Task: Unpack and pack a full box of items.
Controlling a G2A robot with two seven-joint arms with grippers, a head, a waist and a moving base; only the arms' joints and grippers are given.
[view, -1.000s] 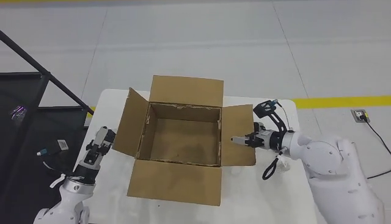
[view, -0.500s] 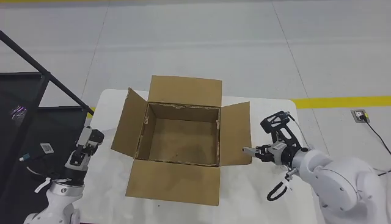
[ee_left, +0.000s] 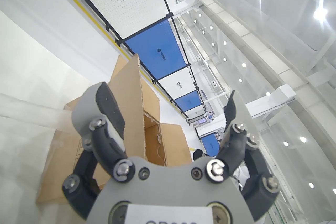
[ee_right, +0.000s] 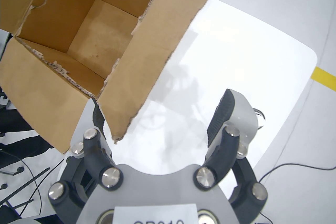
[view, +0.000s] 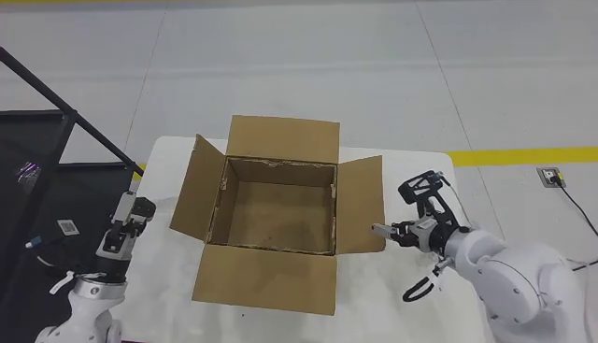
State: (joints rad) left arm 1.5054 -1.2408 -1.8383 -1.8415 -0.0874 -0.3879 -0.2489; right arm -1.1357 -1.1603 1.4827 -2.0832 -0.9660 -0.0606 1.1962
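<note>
An empty brown cardboard box stands in the middle of the white table with all its flaps folded outward; its bare inside and torn rim show in the right wrist view. My right gripper is just past the tip of the box's right flap. It is open and holds nothing. My left gripper is at the table's left edge, a little apart from the left flap. It stands open with nothing between its fingers.
A black frame and dark cloth lie beyond the table's left edge. Cables trail on the floor beside the table. Mostly bare tabletop stretches to the right of the box.
My left gripper has drawn back leftward from the box to the table's edge. My right gripper has pulled away from the right flap toward the right and is still moving.
</note>
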